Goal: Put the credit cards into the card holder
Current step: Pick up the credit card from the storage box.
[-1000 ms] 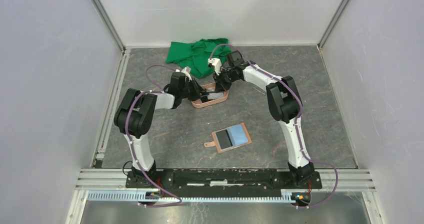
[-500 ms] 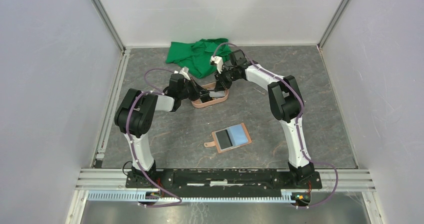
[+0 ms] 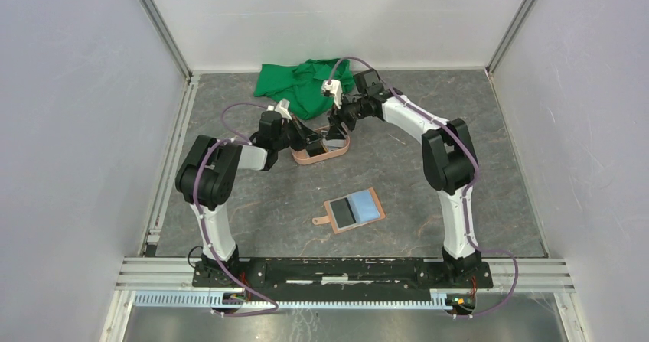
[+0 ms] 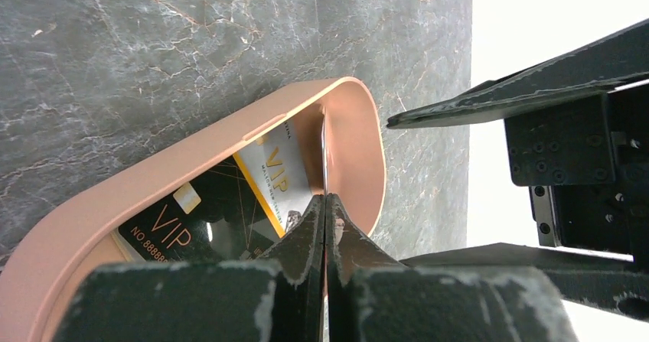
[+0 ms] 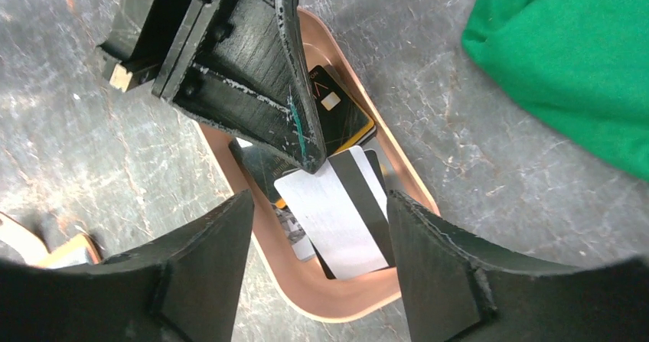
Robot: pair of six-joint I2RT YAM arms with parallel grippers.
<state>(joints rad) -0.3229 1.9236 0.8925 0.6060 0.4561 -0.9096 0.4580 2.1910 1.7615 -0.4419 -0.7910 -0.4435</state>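
A silver-backed credit card [image 5: 337, 219] with a black stripe stands tilted over the salmon-pink tray [image 5: 337, 307], with my left gripper [image 4: 325, 200] shut on its top edge. The left wrist view shows that card only as a thin edge [image 4: 324, 147]. Straddling it from above without touching, my right gripper [image 5: 320, 197] is open. More credit cards lie in the tray [image 4: 229, 135]: a black VIP card [image 4: 164, 219] and a light VIP card [image 4: 279, 174]. The tan card holder [image 3: 373, 195] lies open nearer the arm bases, showing a dark card [image 3: 342, 213] and a light blue card [image 3: 366, 206].
A crumpled green cloth [image 3: 302, 82] lies just behind the tray, close to the right arm, and fills the upper right of the right wrist view as the cloth [image 5: 566, 59]. Grey walls enclose the table on three sides.
My right gripper has opened, let go of the silver card and drawn back a little. The left gripper has closed on that card and now holds it alone.
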